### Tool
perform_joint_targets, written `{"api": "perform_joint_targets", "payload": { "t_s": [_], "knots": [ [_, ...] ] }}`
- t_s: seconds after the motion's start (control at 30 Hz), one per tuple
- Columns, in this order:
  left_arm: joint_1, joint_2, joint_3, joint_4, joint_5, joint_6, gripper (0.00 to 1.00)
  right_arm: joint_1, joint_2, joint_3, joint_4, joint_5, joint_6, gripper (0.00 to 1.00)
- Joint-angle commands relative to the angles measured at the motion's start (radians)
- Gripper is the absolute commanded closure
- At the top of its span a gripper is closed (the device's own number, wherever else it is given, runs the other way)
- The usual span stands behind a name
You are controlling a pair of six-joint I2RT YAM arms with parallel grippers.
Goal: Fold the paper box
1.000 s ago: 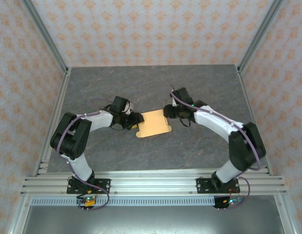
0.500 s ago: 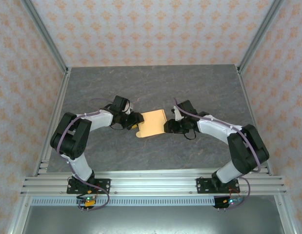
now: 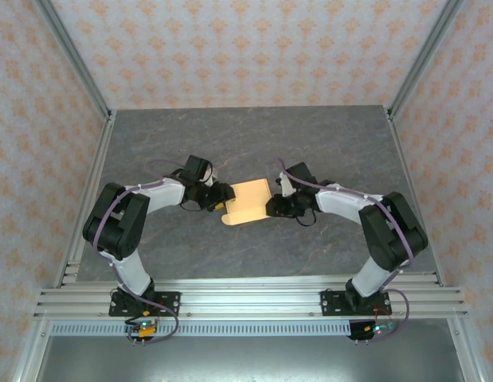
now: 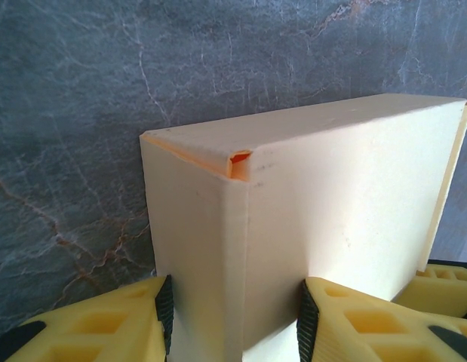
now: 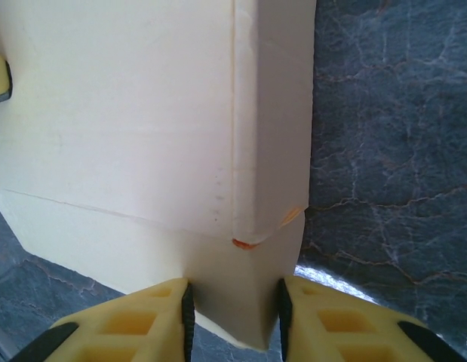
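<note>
The paper box (image 3: pixel 248 201), light orange-tan cardboard, is at about the middle of the table (image 3: pixel 230 135), well apart from all four edges. From above it reads as a shallow rectangle with a small tab poking out at its near-left corner. Whether it rests on the surface or hangs just off it cannot be told.

In the left wrist view the paper box (image 4: pixel 331 196) shows a broad pale face and a folded side wall. A small orange gap shows at the upper corner where the folds meet. In the right wrist view the paper box (image 5: pixel 127 105) shows a wide face, a narrower wall folded down its right side, and a lower flap below the corner.

The left gripper (image 3: pixel 222 196) is at the box's left end. Seen from its own wrist, the left gripper (image 4: pixel 235 324) has its yellow fingers (image 4: pixel 105 328) on either side of a box corner, dark pads against the cardboard, so it is grasping the box.

The right gripper (image 3: pixel 271 207) is at the right end. In its own wrist view the right gripper (image 5: pixel 235 320) pinches a narrow end of cardboard, with the fingers (image 5: pixel 346 328) touching it on both sides.

The table is dark grey and marbled.
</note>
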Motion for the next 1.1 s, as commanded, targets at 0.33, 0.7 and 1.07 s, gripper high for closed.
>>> {"api": "perform_joint_targets", "payload": {
  "t_s": [0.33,0.7,1.07],
  "knots": [
    [-0.004,0.099,-0.013,-0.239,-0.112,0.048,0.56,-0.042,-0.144,0.028,-0.066,0.171,-0.073,0.4],
    [0.025,0.095,-0.053,-0.117,0.056,0.063,0.57,-0.206,0.083,0.084,0.185,-0.227,0.25,0.24],
    [0.059,0.139,-0.197,0.235,0.253,-0.015,0.6,-0.223,0.217,0.109,0.29,-0.452,0.325,0.23]
  ]
}}
